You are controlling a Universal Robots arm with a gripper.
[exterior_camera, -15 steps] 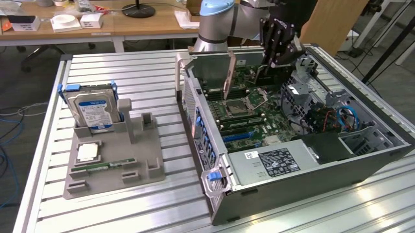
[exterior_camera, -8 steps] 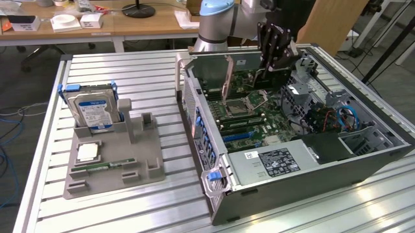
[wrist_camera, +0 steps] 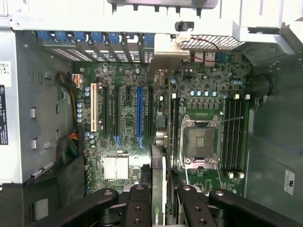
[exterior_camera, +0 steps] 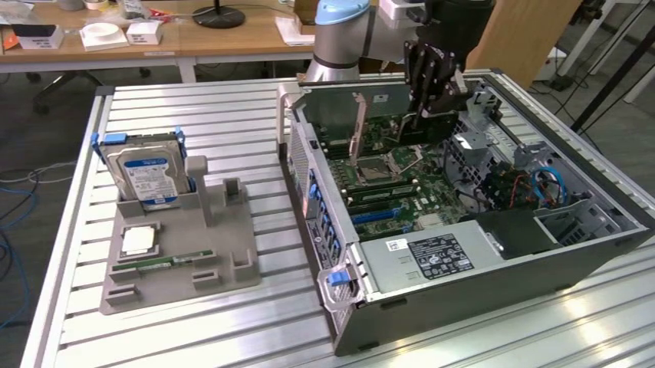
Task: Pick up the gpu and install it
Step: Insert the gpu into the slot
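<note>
The gpu hangs edge-down over the far end of the open computer case, above the green motherboard. My gripper is shut on it from above. In the wrist view the gpu runs edge-on between my black fingers, and its silver end bracket reaches toward the case's rear slot covers. My gripper is over the board, with the blue expansion slot just beside the card's line and the socket on the other side.
A grey fixture on the slatted table holds an upright hard drive, a processor chip and a memory stick. In the case's near end is the power supply. Cables lie at the exterior view's right.
</note>
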